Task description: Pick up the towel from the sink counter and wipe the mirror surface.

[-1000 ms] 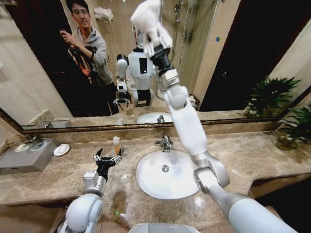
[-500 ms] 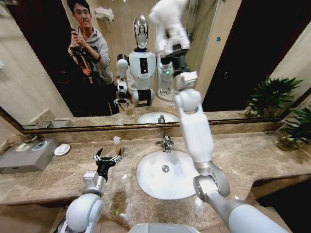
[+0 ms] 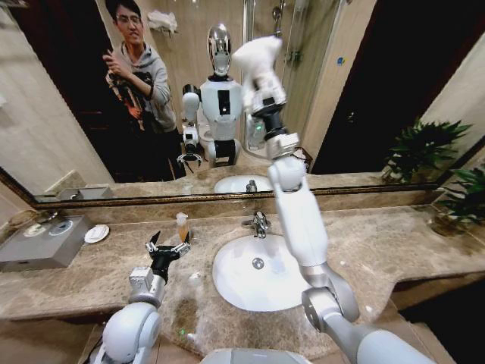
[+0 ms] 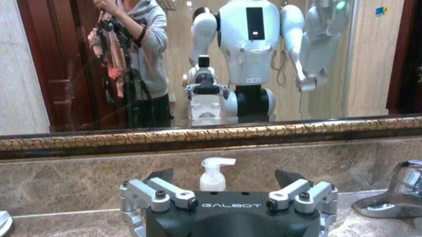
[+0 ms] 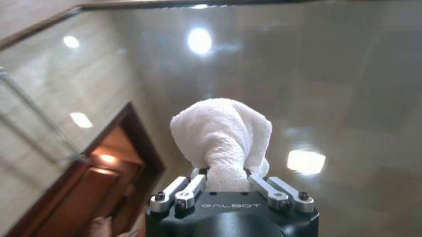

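High in the head view, the white towel [image 3: 256, 59] is bunched up and pressed against the wide mirror [image 3: 364, 91]. My right gripper [image 3: 263, 83] is shut on it at the end of the raised right arm. In the right wrist view the towel [image 5: 222, 132] bulges out between the shut fingers [image 5: 188, 186] of that gripper [image 5: 224, 177], facing the mirror glass [image 5: 343, 74]. My left gripper [image 3: 167, 246] hovers low over the sink counter [image 3: 394, 243], left of the basin, and is open with nothing in it. The left wrist view also shows the left gripper [image 4: 224, 174] standing open.
A white basin [image 3: 258, 274] with a chrome tap [image 3: 259, 224] sits mid-counter. A soap pump bottle [image 3: 182, 226] stands just beyond the left gripper. A soap dish [image 3: 96, 233] and a grey tray [image 3: 42, 244] are at the left, a plant [image 3: 462, 199] at the far right.
My right arm has swept the towel to the right across the mirror, then a little downward. The left arm has not moved.
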